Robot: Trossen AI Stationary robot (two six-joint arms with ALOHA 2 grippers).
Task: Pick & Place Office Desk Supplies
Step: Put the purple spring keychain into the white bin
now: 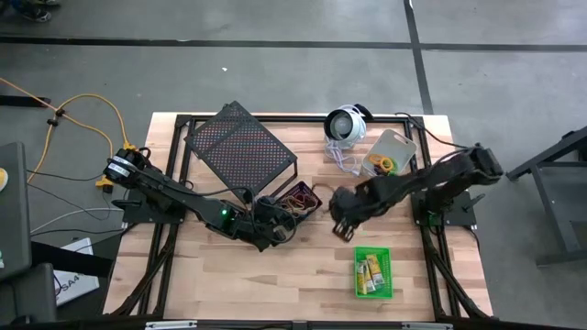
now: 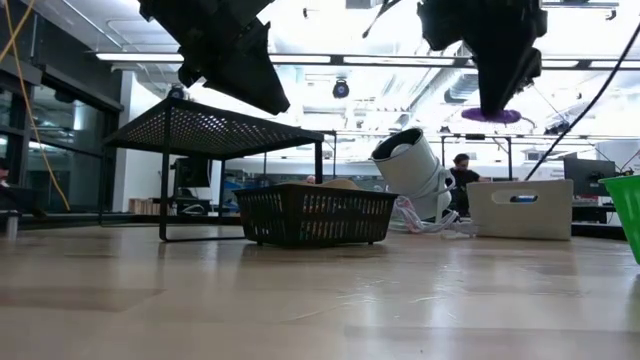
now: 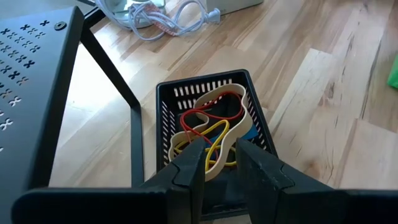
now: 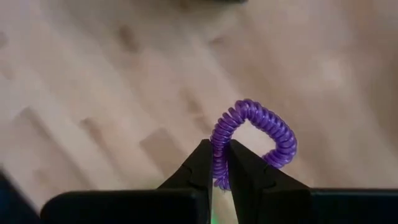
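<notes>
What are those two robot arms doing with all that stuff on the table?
They are sorting desk supplies. The right gripper is pinching a purple coil loop and holding it up above the wooden table. The left gripper is open and hovers over a black bin with elastic bands inside it. A green bin holds little yellow pieces.

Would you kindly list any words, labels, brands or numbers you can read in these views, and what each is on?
"SA4": partly legible on a white sheet on the floor left of the table.
Labels on the yellow pieces in the green bin: too small to read.
Nothing else legible.
</notes>
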